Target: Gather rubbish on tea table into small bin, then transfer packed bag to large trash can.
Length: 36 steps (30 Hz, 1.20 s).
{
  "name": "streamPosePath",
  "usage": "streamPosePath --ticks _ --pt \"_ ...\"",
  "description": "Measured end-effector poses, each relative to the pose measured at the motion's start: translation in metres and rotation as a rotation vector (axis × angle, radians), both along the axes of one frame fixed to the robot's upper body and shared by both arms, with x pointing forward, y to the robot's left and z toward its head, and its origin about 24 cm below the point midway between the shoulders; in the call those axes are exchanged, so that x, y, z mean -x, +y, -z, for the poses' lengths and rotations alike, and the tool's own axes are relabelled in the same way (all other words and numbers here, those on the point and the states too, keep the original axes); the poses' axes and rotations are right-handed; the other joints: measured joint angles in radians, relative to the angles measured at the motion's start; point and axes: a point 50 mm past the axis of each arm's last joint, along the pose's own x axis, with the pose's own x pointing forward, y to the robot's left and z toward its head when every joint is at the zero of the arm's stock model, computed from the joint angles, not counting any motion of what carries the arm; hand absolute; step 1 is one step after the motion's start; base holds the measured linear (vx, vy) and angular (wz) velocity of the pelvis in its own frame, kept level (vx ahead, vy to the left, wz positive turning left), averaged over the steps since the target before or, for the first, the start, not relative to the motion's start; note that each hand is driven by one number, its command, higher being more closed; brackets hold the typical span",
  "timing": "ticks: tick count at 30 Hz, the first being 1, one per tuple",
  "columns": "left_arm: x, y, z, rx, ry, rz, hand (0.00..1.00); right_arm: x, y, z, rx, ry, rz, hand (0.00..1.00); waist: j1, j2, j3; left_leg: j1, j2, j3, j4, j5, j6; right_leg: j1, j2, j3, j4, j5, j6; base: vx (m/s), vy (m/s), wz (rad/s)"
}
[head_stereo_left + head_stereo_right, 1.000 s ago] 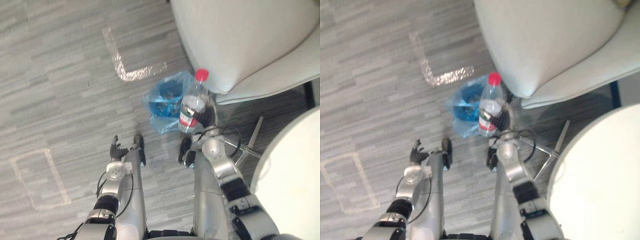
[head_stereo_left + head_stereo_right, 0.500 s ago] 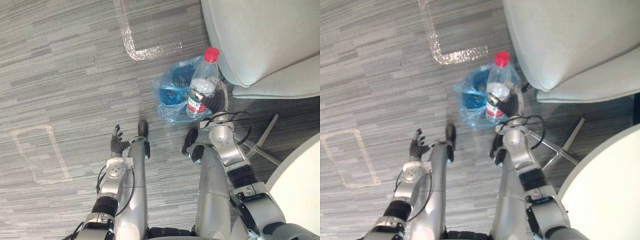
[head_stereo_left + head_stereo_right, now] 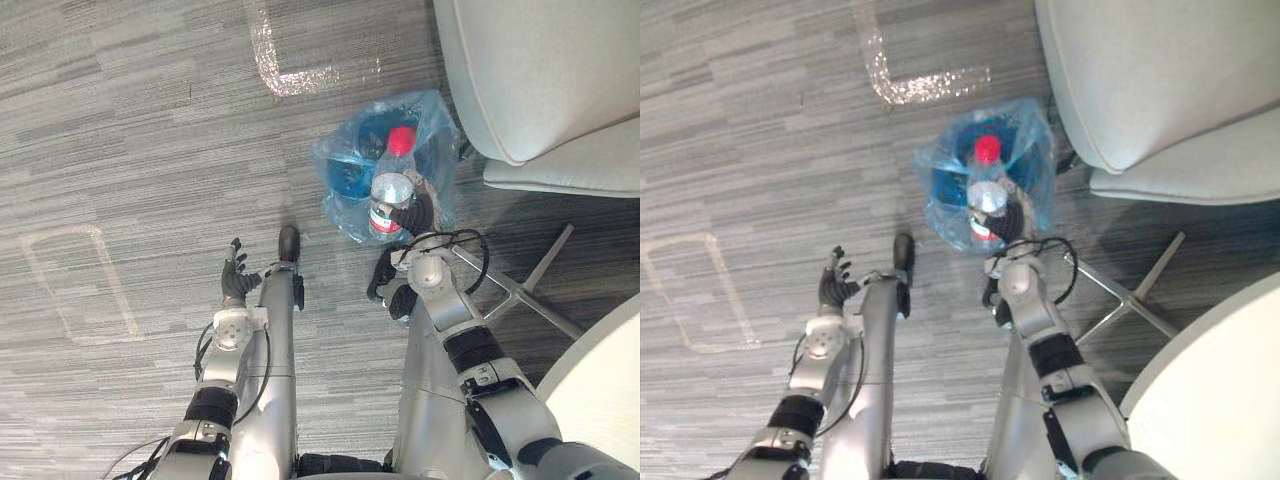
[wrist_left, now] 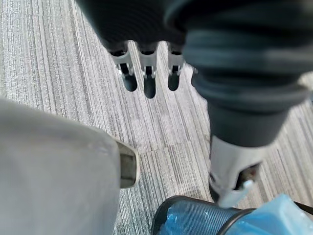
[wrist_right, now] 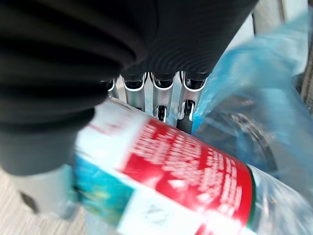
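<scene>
A clear plastic bottle [image 3: 391, 192] with a red cap and red label is held in my right hand [image 3: 413, 215], whose fingers curl round its lower body. The bottle hangs over the mouth of a small dark bin [image 3: 352, 172] lined with a blue plastic bag [image 3: 436, 120], which stands on the grey floor beside an armchair. In the right wrist view the bottle's label [image 5: 186, 166] lies across my right hand's fingers [image 5: 159, 98], with the blue bag [image 5: 254, 88] just past it. My left hand [image 3: 235, 281] hangs to the left over bare floor, fingers relaxed and holding nothing.
A pale grey armchair [image 3: 540, 70] stands right of the bin, the round table's metal legs [image 3: 530, 290] splayed on the floor. A white round table edge [image 3: 610, 380] shows at the lower right. Tape marks [image 3: 290, 70] lie on the carpet beyond the bin and at the left [image 3: 75, 285].
The camera has shifted, so the floor and the chair sit differently in the picture. My right hand has carried the bottle down, from beside the bin to over its mouth. The left hand has stayed idle.
</scene>
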Motion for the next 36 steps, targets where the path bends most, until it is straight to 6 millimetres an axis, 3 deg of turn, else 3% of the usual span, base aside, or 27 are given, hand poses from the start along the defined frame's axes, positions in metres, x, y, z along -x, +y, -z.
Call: streamPosePath --ticks 16,24,36 --pt "-0.01 0.007 0.0 0.006 0.031 -0.043 0.0 0.001 0.012 -0.011 -0.033 -0.05 -0.021 0.0 -0.007 -0.001 -0.001 -0.002 0.027 0.0 -0.004 0.008 -0.004 0.0 0.031 -0.002 -0.023 0.021 -0.022 -0.02 0.015 -0.04" --pt "-0.01 0.011 0.0 -0.003 0.034 -0.051 0.0 0.0 0.013 -0.017 0.302 -0.122 -0.024 0.0 -0.023 -0.003 -0.002 -0.002 0.028 0.002 -0.024 0.021 -0.004 -0.001 0.034 -0.003 -0.043 0.033 -0.02 -0.01 0.006 0.0" --pt "-0.02 0.012 -0.008 -0.036 0.01 -0.034 0.0 -0.026 0.003 0.006 0.569 0.064 0.025 0.0 -0.028 -0.003 -0.002 -0.048 0.023 -0.002 -0.04 0.036 -0.008 -0.051 0.028 -0.011 -0.042 0.038 -0.022 0.0 0.009 0.02"
